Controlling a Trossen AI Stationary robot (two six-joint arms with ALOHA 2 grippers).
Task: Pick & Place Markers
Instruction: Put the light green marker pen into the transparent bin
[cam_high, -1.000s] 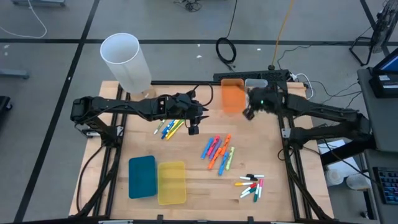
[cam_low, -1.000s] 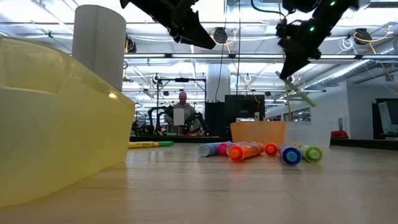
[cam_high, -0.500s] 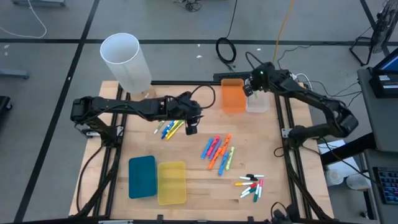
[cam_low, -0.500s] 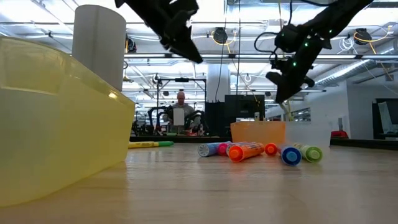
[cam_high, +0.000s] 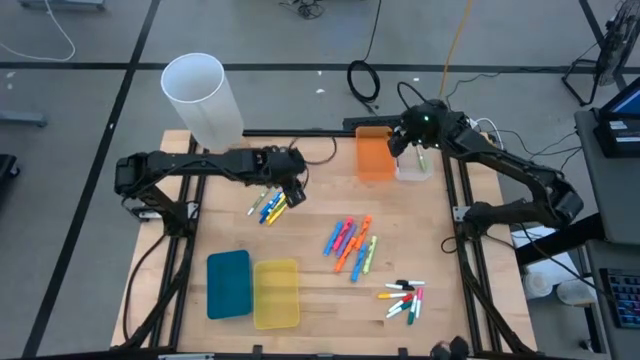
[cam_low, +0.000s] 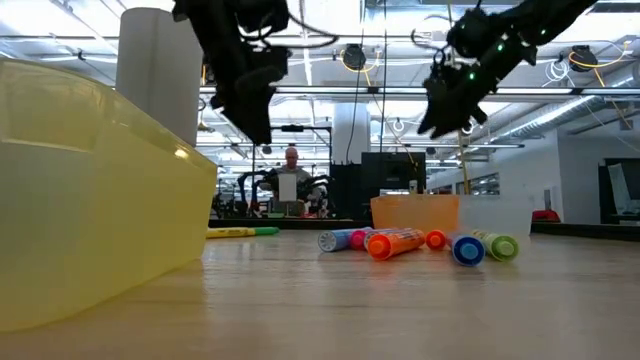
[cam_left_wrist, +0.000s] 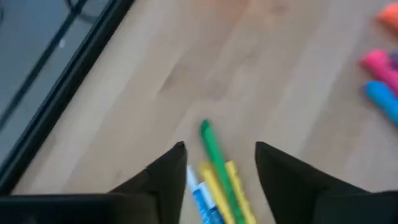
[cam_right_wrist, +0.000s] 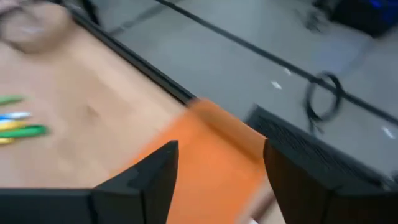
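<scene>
both jaws open, empty: left gripper (cam_left_wrist: 216, 165) over markers (cam_left_wrist: 217, 171), right gripper (cam_right_wrist: 219, 163) over orange bin (cam_right_wrist: 208, 155).

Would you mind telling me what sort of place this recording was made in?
Probably a robotics lab or workshop: the wooden table stands on a grey concrete floor with loose cables, and the low view shows exposed ceiling pipework and a seated person behind.
</scene>
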